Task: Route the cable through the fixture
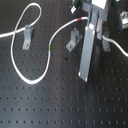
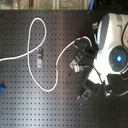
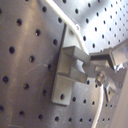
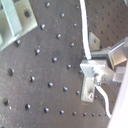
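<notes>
The white cable (image 1: 30, 47) loops across the dark perforated surface (image 1: 60, 105), passing the left fixture (image 1: 26, 34) in the first exterior view's left and arcing toward the middle fixture (image 1: 74, 40), with a green mark (image 1: 52, 46) along the arc and a red band near the arm. In the first wrist view the cable (image 3: 75, 31) runs beside a metal bracket (image 3: 70, 70). The second wrist view shows the pincer (image 4: 102, 70) closed on the cable. The second exterior view alone shows the white arm body (image 2: 112, 45).
</notes>
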